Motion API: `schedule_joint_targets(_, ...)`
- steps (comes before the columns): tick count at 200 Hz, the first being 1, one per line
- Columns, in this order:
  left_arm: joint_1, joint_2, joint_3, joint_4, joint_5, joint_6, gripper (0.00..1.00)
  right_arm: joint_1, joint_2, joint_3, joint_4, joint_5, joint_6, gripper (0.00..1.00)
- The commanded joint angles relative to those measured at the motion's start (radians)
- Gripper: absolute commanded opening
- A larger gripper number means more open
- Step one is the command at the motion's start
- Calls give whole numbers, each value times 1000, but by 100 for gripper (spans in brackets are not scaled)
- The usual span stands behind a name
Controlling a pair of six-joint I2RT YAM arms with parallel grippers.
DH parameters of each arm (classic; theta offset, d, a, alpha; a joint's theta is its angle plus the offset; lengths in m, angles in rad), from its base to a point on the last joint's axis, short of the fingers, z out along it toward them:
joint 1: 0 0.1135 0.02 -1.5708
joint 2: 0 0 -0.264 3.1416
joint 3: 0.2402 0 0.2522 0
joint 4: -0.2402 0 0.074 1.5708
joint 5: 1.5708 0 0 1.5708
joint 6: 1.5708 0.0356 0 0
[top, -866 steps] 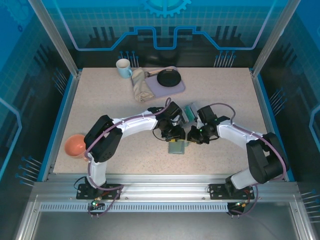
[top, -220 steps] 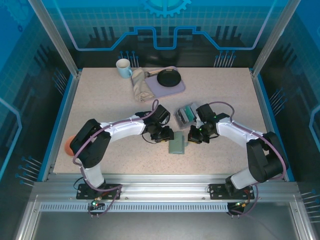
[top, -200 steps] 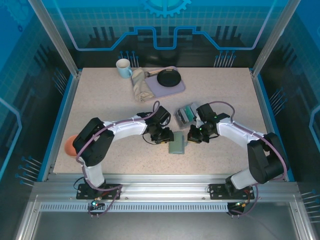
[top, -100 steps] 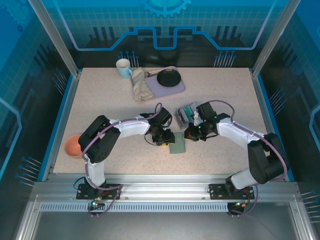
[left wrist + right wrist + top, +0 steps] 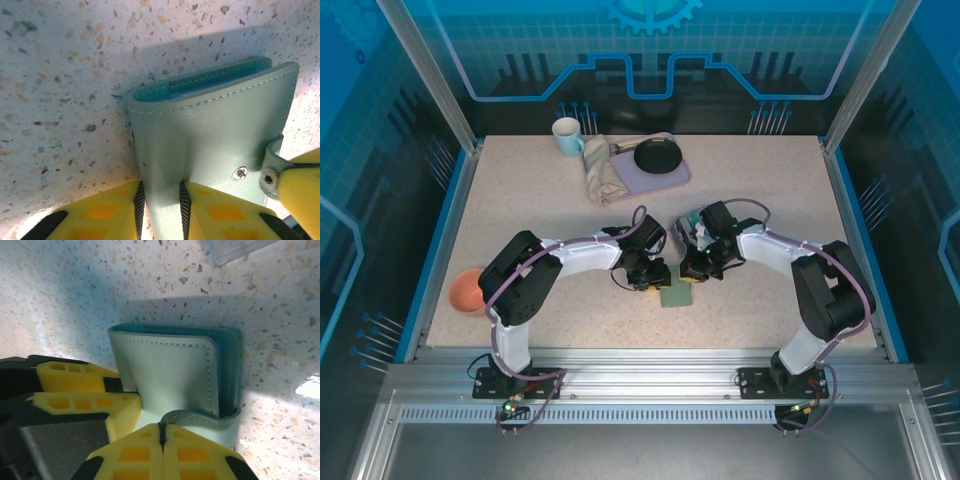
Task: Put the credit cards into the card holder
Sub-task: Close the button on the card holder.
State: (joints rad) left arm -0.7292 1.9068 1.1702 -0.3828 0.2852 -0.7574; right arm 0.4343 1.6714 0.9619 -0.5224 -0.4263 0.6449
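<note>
The card holder (image 5: 210, 125) is a pale grey-green wallet lying folded on the table, also seen from above (image 5: 675, 294). My left gripper (image 5: 160, 190) is closing on its near edge, with a ridged pad pressed against each side. My right gripper (image 5: 161, 427) is shut on the wallet's snap strap (image 5: 200, 416), which curls up from the folded body (image 5: 165, 367). From above, the left gripper (image 5: 656, 276) and right gripper (image 5: 691, 268) meet over the wallet. The teal credit cards (image 5: 695, 224) stand in a small grey box behind, partly hidden by the right arm.
A lilac tray (image 5: 672, 176) with a black dish (image 5: 656, 156), a folded beige cloth (image 5: 603, 177) and a white mug (image 5: 566, 134) sit at the back. An orange bowl (image 5: 466, 291) is at the left edge. The box's corner (image 5: 235, 249) lies just beyond the wallet.
My right gripper has moved left and closer to the wallet, and has shut. The left gripper's jaws have narrowed on the wallet's edge. The wallet has shifted slightly.
</note>
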Motion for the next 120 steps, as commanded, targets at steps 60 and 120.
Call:
schedule_joint_targets(60, -7, 29, 15, 0, -3, 9, 26, 61, 63, 87, -142, 115, -42, 0)
schedule_joint_targets(120, -6, 27, 16, -3, -8, 7, 26, 78, 62, 120, -204, 139, -71, 0)
